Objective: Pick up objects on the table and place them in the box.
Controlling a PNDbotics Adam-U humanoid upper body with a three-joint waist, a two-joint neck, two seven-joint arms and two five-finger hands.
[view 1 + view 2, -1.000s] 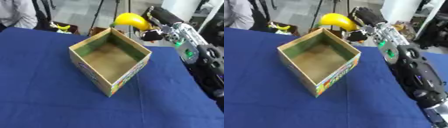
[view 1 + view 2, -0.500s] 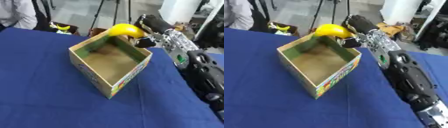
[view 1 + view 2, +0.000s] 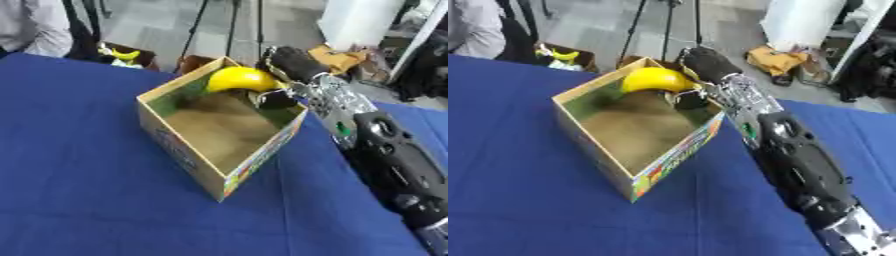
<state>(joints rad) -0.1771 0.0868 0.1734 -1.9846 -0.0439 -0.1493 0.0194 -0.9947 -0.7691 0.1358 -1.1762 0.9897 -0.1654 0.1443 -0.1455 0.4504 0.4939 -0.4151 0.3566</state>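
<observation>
An open cardboard box [image 3: 185,152] stands on the blue table [image 3: 79,165], a corner turned toward me. My right hand [image 3: 289,67] reaches in from the right over the box's far corner and is shut on a yellow banana [image 3: 238,79]. The banana hangs just above the box's far inner corner, inside the rim line. The box's brown floor shows nothing else lying in it. My left hand is not in view.
Beyond the table's far edge is grey floor with tripod legs [image 3: 194,30], a small box holding yellow items [image 3: 122,54], and brown paper [image 3: 337,57]. A person's sleeve [image 3: 35,25] shows at the upper left. Blue cloth spreads left of the box and in front of it.
My right hand has carried the banana from beyond the box's far rim down and inward, over the far corner of the box. The camera view has hardly shifted.
</observation>
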